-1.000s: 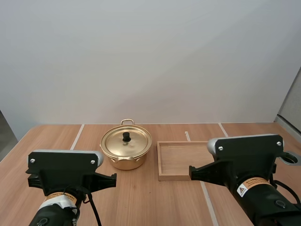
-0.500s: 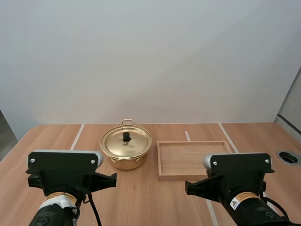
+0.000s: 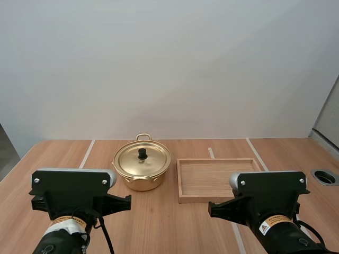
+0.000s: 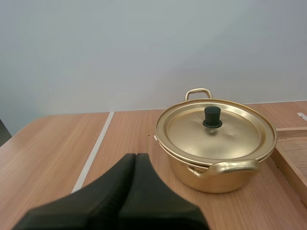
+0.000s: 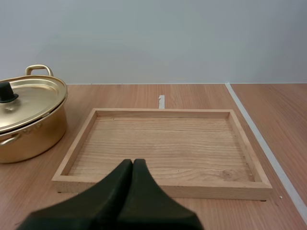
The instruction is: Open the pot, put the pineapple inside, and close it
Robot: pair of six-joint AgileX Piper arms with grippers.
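Observation:
A gold pot (image 3: 142, 168) stands on the wooden table with its lid on, a black knob (image 3: 142, 153) in the lid's middle. In the left wrist view the pot (image 4: 216, 143) is a short way ahead of my left gripper (image 4: 135, 158), whose fingers lie together as one dark wedge with nothing in them. My right gripper (image 5: 133, 164) is shut too, just short of the near rim of an empty wooden tray (image 5: 163, 143), with the pot (image 5: 29, 120) beside it. Both arms' housings sit at the table's near edge in the high view.
The wooden tray (image 3: 186, 180) lies right of the pot. White tape lines (image 3: 86, 153) run across the tabletop. A round cable hole (image 3: 325, 177) is set in the table at the far right.
My right arm has drawn back toward the near edge and lowered, uncovering the tray's right part. It has stayed still over the last half second. The left arm has not moved.

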